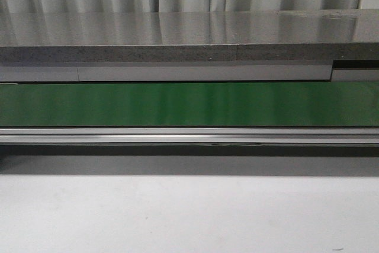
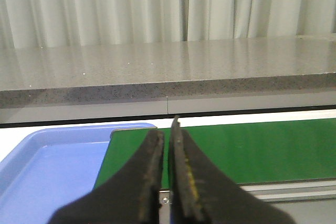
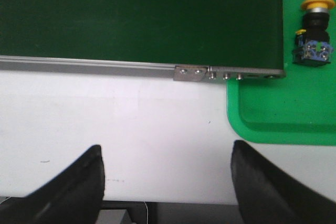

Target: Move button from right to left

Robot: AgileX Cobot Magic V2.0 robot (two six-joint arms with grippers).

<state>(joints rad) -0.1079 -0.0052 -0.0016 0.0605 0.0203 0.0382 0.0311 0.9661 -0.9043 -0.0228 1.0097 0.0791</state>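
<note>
The button (image 3: 314,34), with an orange-yellow cap on a black and bluish body, lies on its side in a green tray (image 3: 278,114) beside the end of the green conveyor belt (image 3: 142,14). My right gripper (image 3: 167,153) is open and empty over the white table, apart from the button. My left gripper (image 2: 167,135) is shut and empty, pointing over the belt (image 2: 252,148) near a blue tray (image 2: 47,166). In the front view neither gripper nor the button shows.
The belt (image 1: 189,103) runs across the front view with a metal rail (image 1: 189,135) along its near side. A grey stone shelf (image 1: 177,37) and curtains stand behind. The white table (image 1: 189,211) lies in front.
</note>
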